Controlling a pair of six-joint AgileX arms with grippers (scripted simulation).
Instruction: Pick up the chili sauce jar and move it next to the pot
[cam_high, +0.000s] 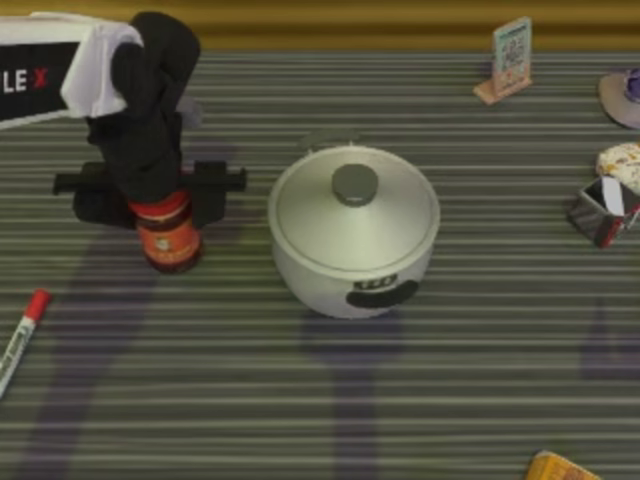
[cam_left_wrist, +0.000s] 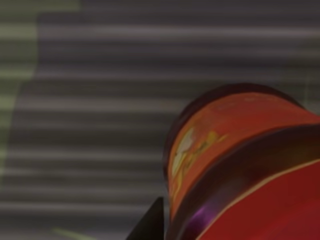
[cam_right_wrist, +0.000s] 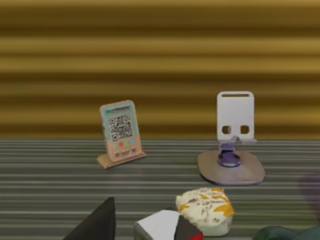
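The chili sauce jar (cam_high: 168, 240) has a red-orange lid and an orange-red label. My left gripper (cam_high: 160, 205) is shut on its lid end from above. In the left wrist view the chili sauce jar (cam_left_wrist: 235, 150) fills the lower corner, with one dark finger (cam_left_wrist: 150, 225) against its side. The pot (cam_high: 355, 225), silvery-white with a domed lid and grey knob, stands to the jar's right with a small gap between them. I cannot tell whether the jar rests on the table. My right arm is out of the top view; its wrist view shows one dark finger (cam_right_wrist: 100, 225) held wide, gripping nothing.
A red-capped marker pen (cam_high: 22, 335) lies at the left edge. At the back right stand a QR card stand (cam_high: 510, 58) and a phone stand (cam_high: 625, 95). A small box (cam_high: 603, 212) and a bread-like lump (cam_high: 622, 160) sit at the right edge, a yellow thing (cam_high: 560, 468) at the front.
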